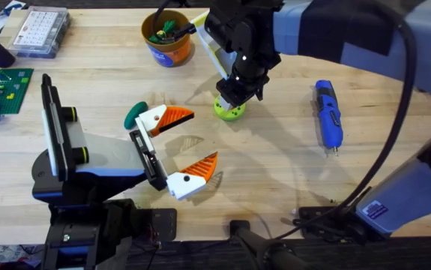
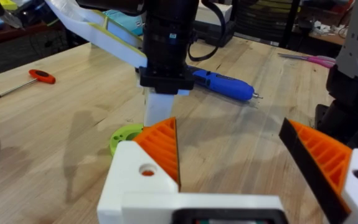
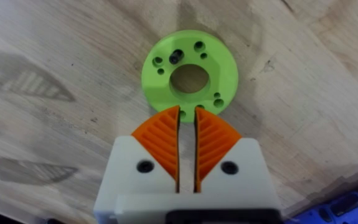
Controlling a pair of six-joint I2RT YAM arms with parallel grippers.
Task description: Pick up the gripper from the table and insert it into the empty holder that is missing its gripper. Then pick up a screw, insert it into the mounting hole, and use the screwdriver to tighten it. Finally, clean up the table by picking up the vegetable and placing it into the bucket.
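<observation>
My right gripper (image 1: 234, 97) hangs point-down just over a lime-green disc (image 1: 230, 112) with a centre bore and several small holes (image 3: 222, 74). Its orange pads (image 3: 213, 143) are shut with a thin slit between them and nothing showing in it. The blue screwdriver (image 1: 327, 116) lies to the right of the disc (image 2: 225, 83). My left gripper (image 1: 193, 142) is open beside the disc (image 2: 126, 137), holding nothing. A dark green rounded piece (image 1: 135, 114), seemingly the vegetable, lies behind its far finger. The orange bucket (image 1: 168, 37) stands at the back with green items inside. A black screw stands in one of the disc's holes; loose gripper and holder are out of view.
A clear compartment box (image 1: 41, 30) sits at the back left, with a green studded plate (image 1: 1, 90) nearer on the left. A red-handled tool (image 2: 42, 76) and pink scissors (image 2: 319, 60) lie farther off. A white-and-yellow strip (image 1: 208, 45) slants beside the bucket.
</observation>
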